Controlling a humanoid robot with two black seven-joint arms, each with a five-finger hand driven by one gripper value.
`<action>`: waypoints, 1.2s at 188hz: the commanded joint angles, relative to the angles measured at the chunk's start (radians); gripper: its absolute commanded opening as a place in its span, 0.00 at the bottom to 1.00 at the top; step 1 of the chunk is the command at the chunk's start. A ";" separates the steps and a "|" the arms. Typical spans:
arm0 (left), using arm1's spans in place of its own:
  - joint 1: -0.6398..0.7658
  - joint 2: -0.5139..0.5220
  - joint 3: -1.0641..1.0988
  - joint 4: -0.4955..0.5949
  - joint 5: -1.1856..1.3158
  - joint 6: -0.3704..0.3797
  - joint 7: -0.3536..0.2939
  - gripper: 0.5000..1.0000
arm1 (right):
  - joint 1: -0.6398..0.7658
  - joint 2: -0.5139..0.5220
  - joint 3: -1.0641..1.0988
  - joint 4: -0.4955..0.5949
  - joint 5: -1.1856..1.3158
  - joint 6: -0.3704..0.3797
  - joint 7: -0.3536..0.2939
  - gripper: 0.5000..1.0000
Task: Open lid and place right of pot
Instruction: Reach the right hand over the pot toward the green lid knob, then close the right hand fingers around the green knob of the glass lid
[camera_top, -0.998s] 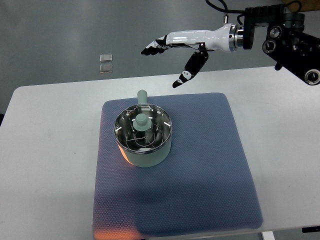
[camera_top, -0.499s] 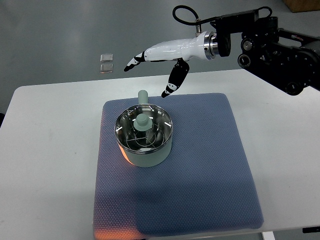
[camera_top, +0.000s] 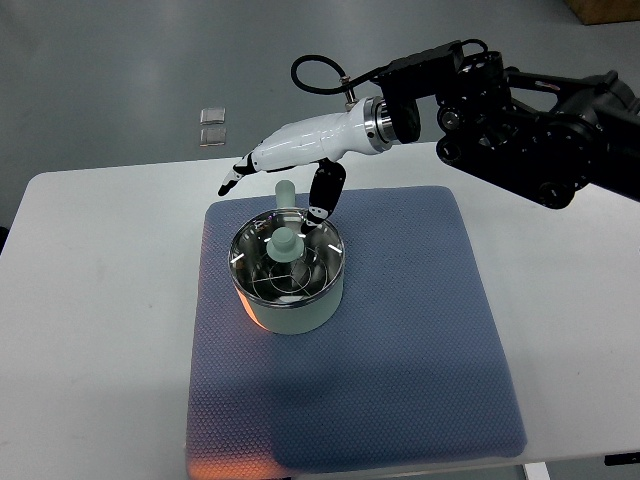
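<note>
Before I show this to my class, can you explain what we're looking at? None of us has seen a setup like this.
One camera looks steeply down on a white table. The black arm from the right belongs to a humanoid robot; its white right hand has open fingers, holds nothing and hovers above a pot. The pot stands on a blue mat, its glass lid on, with a pale green knob. The left arm isn't visible.
</note>
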 joint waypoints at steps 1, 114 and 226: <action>0.000 0.000 0.000 0.000 0.000 0.000 0.000 1.00 | 0.006 0.000 -0.024 0.000 -0.014 0.000 -0.001 0.82; -0.003 0.000 -0.001 -0.003 0.000 -0.003 0.000 1.00 | 0.008 0.069 -0.093 -0.001 -0.120 -0.029 -0.007 0.69; -0.005 0.000 0.000 -0.012 0.000 -0.003 0.000 1.00 | 0.014 0.073 -0.132 -0.018 -0.204 -0.047 -0.011 0.68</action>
